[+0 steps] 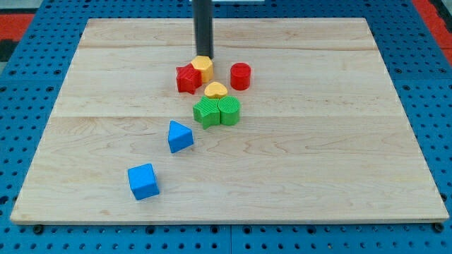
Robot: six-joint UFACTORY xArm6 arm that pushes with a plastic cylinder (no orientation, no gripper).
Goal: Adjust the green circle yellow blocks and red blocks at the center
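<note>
My tip [203, 56] stands just behind the yellow hexagon block [203, 68], touching or nearly touching its far edge. A red star block [188, 79] sits against the hexagon's left side. A red cylinder [241, 75] stands apart to the right. A yellow heart block [215, 89] lies below the hexagon. Just below it sit a green star block [206, 112] and a green circle block [229, 111], side by side and touching.
A blue triangle block [179, 136] and a blue cube [143, 181] lie toward the view's lower left on the wooden board [339, 141]. The board rests on a blue pegboard surface [28, 85].
</note>
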